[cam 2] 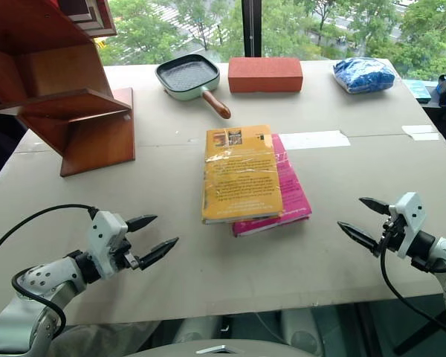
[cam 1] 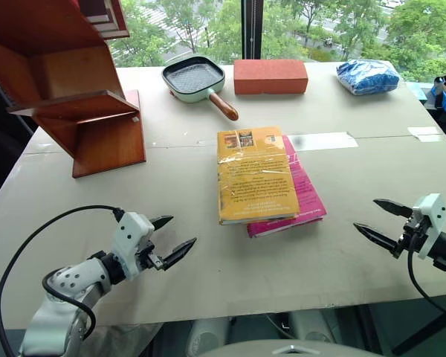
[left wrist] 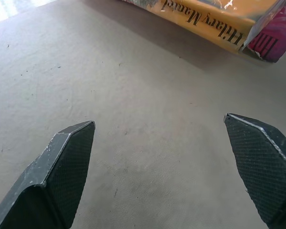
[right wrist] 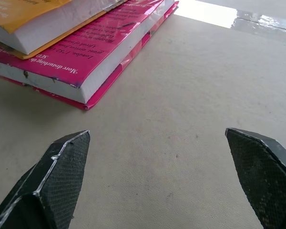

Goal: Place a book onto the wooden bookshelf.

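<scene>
The yellow-orange book (cam 1: 254, 176) lies flat in the middle of the table on top of a magenta-pink book (cam 1: 306, 195). Its spine (left wrist: 207, 18) faces my left gripper. The wooden bookshelf (cam 1: 67, 82) stands at the far left of the table, with slanted boards. Near the front edge, my left gripper (cam 1: 175, 236) is open and empty, left of the books and pointing toward them. On the other side of the books my right gripper (cam 1: 383, 220) is also open and empty, well apart from them. The pink book's page edge (right wrist: 86, 59) shows in the right wrist view.
A pale green square pan (cam 1: 195, 79) with a wooden handle, a red brick-like block (cam 1: 270, 76) and a blue bag (cam 1: 367, 76) line the far edge by the window. White tape (cam 1: 323, 140) lies behind the books. The table's front edge runs just under both grippers.
</scene>
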### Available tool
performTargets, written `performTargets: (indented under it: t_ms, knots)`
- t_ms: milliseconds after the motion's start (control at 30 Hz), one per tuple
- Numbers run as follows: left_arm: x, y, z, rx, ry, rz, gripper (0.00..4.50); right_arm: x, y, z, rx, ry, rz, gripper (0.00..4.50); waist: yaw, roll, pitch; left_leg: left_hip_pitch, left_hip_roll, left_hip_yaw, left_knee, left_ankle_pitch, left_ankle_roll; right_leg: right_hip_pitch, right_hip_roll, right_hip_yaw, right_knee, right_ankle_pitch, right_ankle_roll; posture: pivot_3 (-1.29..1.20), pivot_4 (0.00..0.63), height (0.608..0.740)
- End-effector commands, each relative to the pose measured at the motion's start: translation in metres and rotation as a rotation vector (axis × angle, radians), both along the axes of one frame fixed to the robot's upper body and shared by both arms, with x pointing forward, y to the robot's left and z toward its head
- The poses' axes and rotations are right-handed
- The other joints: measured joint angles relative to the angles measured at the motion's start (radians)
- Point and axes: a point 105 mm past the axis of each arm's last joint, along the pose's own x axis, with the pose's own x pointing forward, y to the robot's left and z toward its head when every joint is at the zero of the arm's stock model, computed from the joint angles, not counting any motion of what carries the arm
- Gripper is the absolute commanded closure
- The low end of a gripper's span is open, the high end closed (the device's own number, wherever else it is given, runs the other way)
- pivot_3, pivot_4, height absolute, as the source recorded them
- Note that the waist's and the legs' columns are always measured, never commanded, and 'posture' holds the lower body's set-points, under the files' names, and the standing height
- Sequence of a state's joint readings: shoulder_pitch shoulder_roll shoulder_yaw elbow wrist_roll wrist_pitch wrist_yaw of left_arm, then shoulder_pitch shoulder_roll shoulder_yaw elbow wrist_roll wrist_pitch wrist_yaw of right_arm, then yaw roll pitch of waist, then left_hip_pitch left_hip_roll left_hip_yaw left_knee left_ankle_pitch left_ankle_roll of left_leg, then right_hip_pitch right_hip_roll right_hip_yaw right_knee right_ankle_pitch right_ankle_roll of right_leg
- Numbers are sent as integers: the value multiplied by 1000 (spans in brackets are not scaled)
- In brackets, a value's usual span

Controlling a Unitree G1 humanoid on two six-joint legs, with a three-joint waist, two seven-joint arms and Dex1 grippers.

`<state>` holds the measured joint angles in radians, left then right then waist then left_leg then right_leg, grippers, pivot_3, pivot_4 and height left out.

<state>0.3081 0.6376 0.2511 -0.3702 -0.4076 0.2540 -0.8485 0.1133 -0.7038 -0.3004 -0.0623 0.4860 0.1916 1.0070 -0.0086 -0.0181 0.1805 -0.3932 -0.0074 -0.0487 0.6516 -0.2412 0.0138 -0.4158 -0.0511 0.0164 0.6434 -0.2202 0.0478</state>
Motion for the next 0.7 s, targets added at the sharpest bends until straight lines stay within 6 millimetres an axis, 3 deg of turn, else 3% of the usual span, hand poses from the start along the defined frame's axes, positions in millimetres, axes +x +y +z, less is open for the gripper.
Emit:
performTargets:
  t_ms: [33, 133, 233, 433, 600, 633, 700]
  knots:
    - [3, 8, 15, 0, -51, -6, 39, 12, 1, 19, 9, -59, 8, 0, -4, 0, 0, 0, 0, 0, 0, 0, 0, 0, 0, 0, 0, 0, 0, 0, 150, 740]
    - [7, 12, 25, -22, -53, -24, 39, 25, 4, 29, 11, -77, -11, 0, -4, 0, 0, 1, 0, 0, 0, 0, 0, 0, 0, 1, 0, 0, 0, 0, 150, 740]
    - [10, 14, 42, -54, -64, -100, 39, 52, 11, 39, -13, -89, -65, 0, -5, 0, 0, 1, 0, 0, 0, 0, 0, 0, 1, 0, 0, 2, -4, 0, 150, 740]
    - [18, 31, 72, -66, -33, -252, 39, 105, 51, 64, -18, -109, -37, 0, -8, 1, 0, 1, 0, 0, 0, 0, 0, 0, 2, 0, 1, 3, -5, 0, 150, 740]
    - [29, 45, 89, 15, -43, -314, 0, 130, 89, 73, -24, -116, 32, 1513, -9, 1, 0, -2, 0, 0, 0, 0, 0, -3, 3, -1, 1, 5, -2, 0, 150, 740]
    - [29, 46, 90, 23, -39, -331, 0, 132, 95, 72, -37, -113, 49, 2216, -7, 1, 0, -3, 0, 0, -1, 0, 0, -3, 3, -1, 1, 6, -1, 0, 150, 740]
    - [28, 45, 92, 28, -29, -360, 0, 134, 104, 69, -53, -104, 77, 3177, -5, 1, 1, -4, -1, -1, -1, 0, 0, -4, 2, -1, 0, 6, -1, 0, 150, 740]
